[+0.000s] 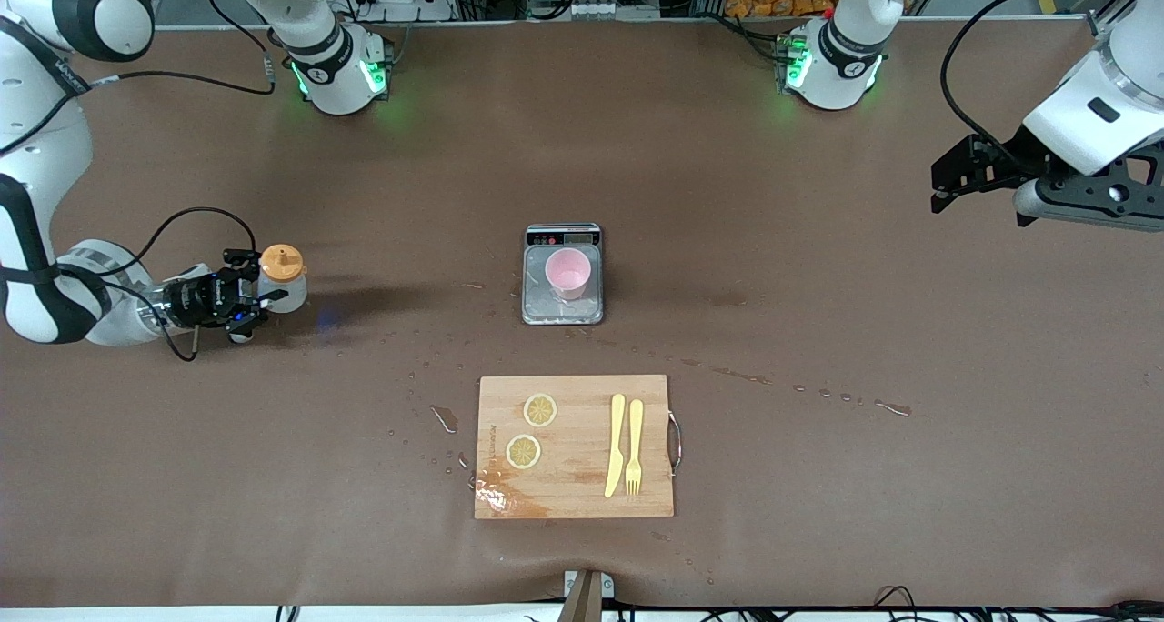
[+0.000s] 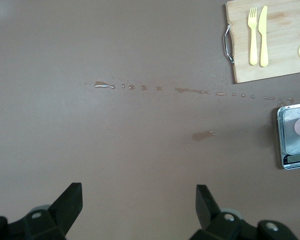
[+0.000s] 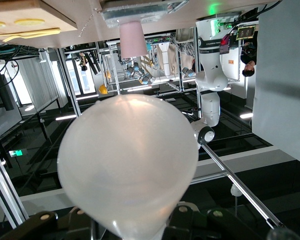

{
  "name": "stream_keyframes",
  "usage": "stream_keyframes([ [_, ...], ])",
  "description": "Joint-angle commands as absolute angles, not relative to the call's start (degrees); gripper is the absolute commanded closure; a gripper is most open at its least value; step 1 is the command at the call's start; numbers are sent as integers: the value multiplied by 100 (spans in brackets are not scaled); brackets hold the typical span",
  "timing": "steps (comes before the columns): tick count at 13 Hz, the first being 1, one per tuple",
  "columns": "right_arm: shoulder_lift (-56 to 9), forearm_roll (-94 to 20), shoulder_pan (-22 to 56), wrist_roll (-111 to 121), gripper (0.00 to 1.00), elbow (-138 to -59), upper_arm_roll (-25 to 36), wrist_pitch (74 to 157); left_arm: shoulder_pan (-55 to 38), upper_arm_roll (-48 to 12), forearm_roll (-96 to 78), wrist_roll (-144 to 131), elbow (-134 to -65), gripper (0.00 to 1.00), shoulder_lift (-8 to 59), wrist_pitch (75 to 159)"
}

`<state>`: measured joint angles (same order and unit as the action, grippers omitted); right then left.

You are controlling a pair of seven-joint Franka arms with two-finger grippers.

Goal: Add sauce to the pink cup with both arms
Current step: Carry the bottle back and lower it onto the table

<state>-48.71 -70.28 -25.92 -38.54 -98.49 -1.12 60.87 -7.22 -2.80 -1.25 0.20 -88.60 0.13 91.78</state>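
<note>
Right pincer (image 1: pixel 247 296): closed from the side on the body of the sauce bottle (image 1: pixel 282 278), low over the counter (image 1: pixel 818 331) toward the right arm's end; the bottle stands upright with its orange cap uppermost, a hold that would keep the nozzle from dripping until it is tipped. In the right wrist view the translucent bottle (image 3: pixel 127 162) fills the frame directly ahead of the pincer, consistent with a firm side grip. Left pincer (image 1: pixel 946 181): empty, fingers spread wide, hanging in the air over the bare counter at the left arm's end; its wrist view shows both fingers (image 2: pixel 70 200) well apart with nothing between them, so this arm appears to be waiting. Pink cup (image 1: pixel 570 273): upright, mouth open, seated on the steel scale (image 1: pixel 563 304) at mid-counter, well apart from both pincers; placed there, presumably, so the added sauce can be weighed. Cutting board (image 1: pixel 575 447): nearer the front camera than the scale, carrying two lemon slices (image 1: pixel 540 410) and a yellow knife (image 1: pixel 616 445) and fork (image 1: pixel 635 445) lying side by side. Droplets and small wet streaks (image 1: pixel 891 408) mark the counter around the board. Sauce not yet over the cup; carry and tilt remain.
</note>
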Motion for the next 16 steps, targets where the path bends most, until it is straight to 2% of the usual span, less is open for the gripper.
stream_keyframes([
  [1, -5009, -6899, -2821, -3657, 51, -9747, -229, 5889, -703, -308, 9, -9, -8807, 0, 26, 9097],
  [3, -5071, -6891, -2839, -3551, 51, -9738, -229, 5889, -712, -308, 9, -17, -8824, 0, 26, 9097],
  [4, -5089, -6873, -2839, -3551, 44, -9738, -220, 5889, -729, -308, 9, -18, -8824, 0, 26, 9097],
  [13, -5115, -6706, -2927, -3568, 41, -9650, -220, 5889, -703, -299, 9, 9, -8824, 0, 62, 9097],
  [14, -5107, -6706, -2927, -3647, 34, -9607, -220, 5889, -703, -299, 9, 0, -8824, 0, 62, 9097],
  [16, -5045, -6270, -2874, -3996, 0, -9135, -220, 5932, -703, -299, 9, 9, -8815, 0, 62, 9097],
])
